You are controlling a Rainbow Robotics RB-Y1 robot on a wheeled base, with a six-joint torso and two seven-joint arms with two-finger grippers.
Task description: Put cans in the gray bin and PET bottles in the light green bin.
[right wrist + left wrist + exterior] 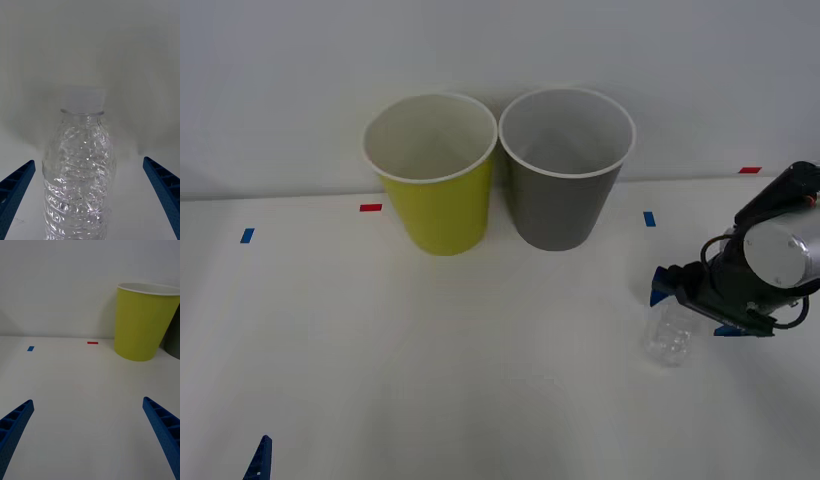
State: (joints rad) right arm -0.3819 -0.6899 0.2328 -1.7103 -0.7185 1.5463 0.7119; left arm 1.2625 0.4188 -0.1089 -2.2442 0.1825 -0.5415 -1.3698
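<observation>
With fingers spread wide, right pincer (688, 302) straddles PET bottle (669, 335), untouched.

A: Any readable text from your side?

B: None. My bottle (79, 176) is bare clear plastic, with no label, brand or print that I can make out; the cap (83, 99) is plain too.

A: Bins?

B: The green bin (435, 170) and the gray bin (564, 165) have plain walls and white rims, no lettering or numbers.

A: Table marks?

B: Just coloured tape bits on the table (430, 350): red tape (370, 208) and blue tape (649, 218). They're solid strips, nothing written on them.

A: Anything on the arm housing?

B: No legible marking.
</observation>
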